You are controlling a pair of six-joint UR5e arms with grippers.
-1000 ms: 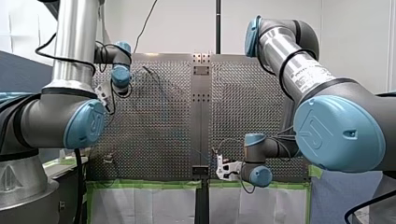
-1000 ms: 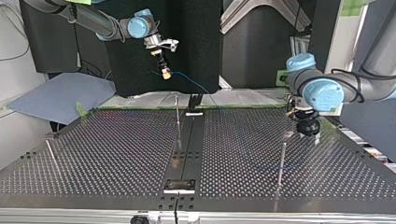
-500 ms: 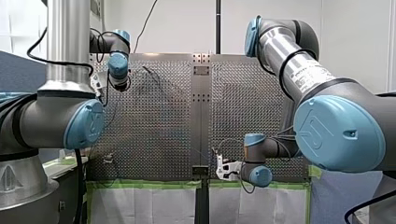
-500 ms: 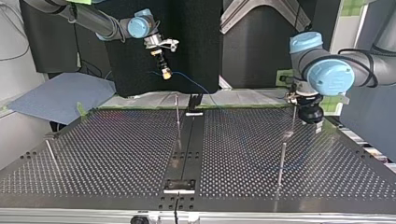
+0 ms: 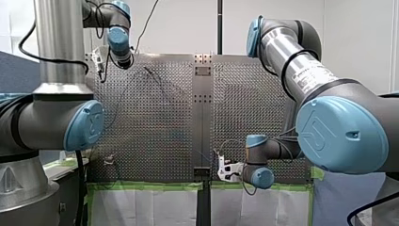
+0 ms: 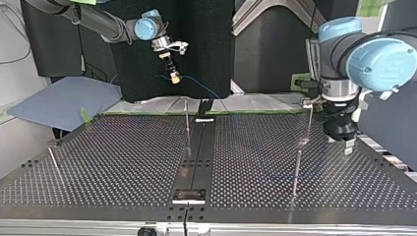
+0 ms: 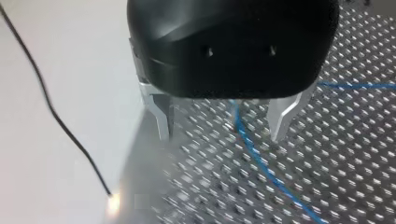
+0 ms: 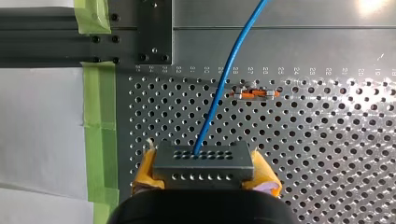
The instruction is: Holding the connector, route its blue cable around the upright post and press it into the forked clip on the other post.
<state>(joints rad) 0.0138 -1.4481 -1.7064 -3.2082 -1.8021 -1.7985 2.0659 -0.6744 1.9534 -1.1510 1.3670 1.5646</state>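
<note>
Two arms, two totally different jobs here.

Front view: my left arm (image 5: 61, 94) stretched way up into the upper left of the frame, wrist bent down over the upper left part of the perforated table (image 5: 155, 117). My right arm (image 5: 329, 122) folded low, wrist tucked at the lower middle by the table's bottom edge. Grippers too hidden to read from here.

Top view: my right gripper (image 6: 173, 73) in the upper left, hanging well above the board and clamped on the connector (image 6: 173, 77). Blue cable (image 6: 201, 88) sagging off toward the centre, near the top of the upright post (image 6: 187, 125). Probably held high to keep slack free for the swing round that post. My left gripper (image 6: 346, 145) at the right, pointing straight down, near a thin post (image 6: 308, 123).

Left wrist view: metal fingers (image 7: 163, 119) spread wide, gripping nothing, cable lying on the board under the gap between them. Guessing parked open as a guide, ready to pin the cable.

Right wrist view: yellow pads (image 8: 147, 175) squeezing the connector from both sides. Cable rising out of its face and running ahead past a small orange fitting (image 8: 254, 94). Routing not started yet, by the look of it.
</note>
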